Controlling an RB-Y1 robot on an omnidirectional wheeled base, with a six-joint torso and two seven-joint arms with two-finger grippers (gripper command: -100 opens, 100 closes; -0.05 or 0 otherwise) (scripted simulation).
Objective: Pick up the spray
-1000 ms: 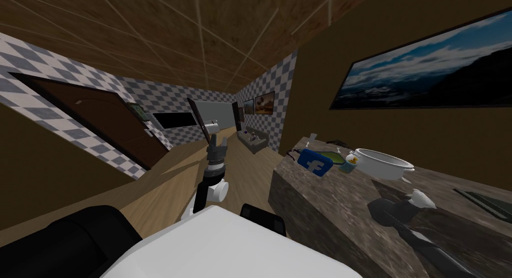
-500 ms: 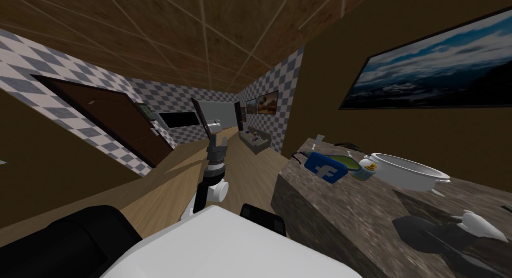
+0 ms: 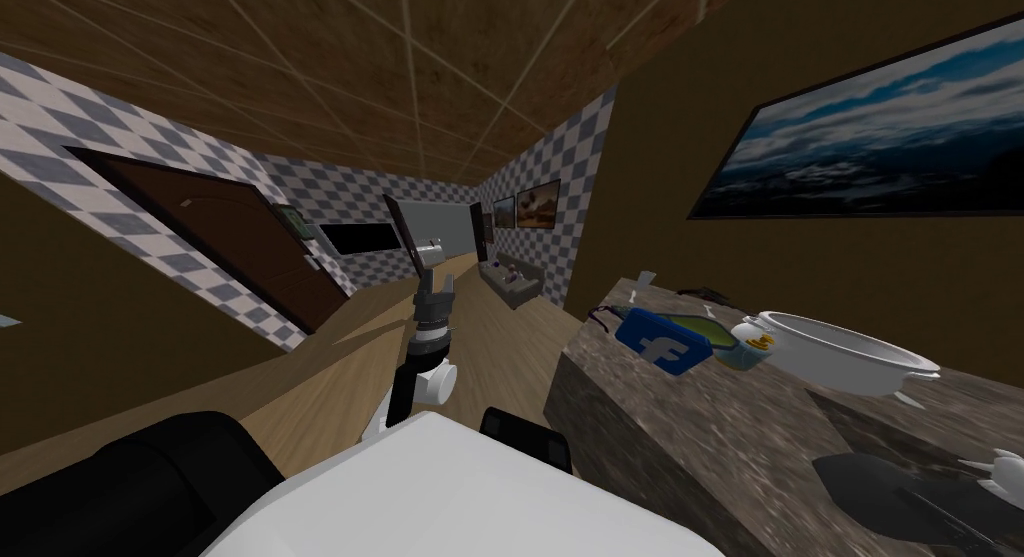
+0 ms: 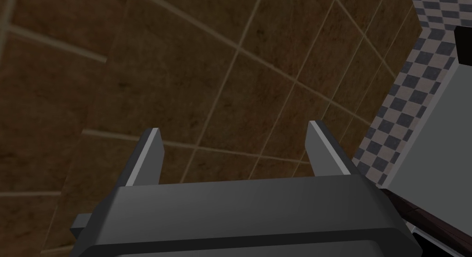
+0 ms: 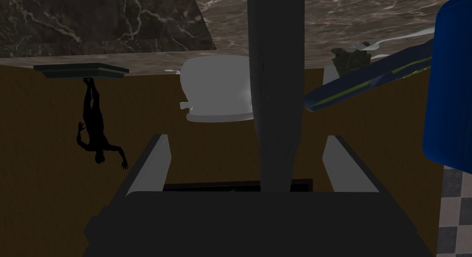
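Observation:
A dark grey thing with a white pointed head, which I take for the spray, sits at the near right end of a dark marble counter. My left gripper is held up in front of my chest, far left of the counter. Seen from its own wrist, the left gripper is open and holds nothing. My right gripper is open and faces the counter. A dark grey bar runs between its fingers without touching them. I cannot tell what that bar is.
On the counter stand a blue box with a white f, a green tray, a small jar and a white pot. The right wrist view shows the pot, the box and a black figurine. Wooden floor lies left of the counter.
My head view has shifted: the counter's things slid right and lower in the picture, and the spray moved toward the bottom right corner. The raised arm has kept its pose.

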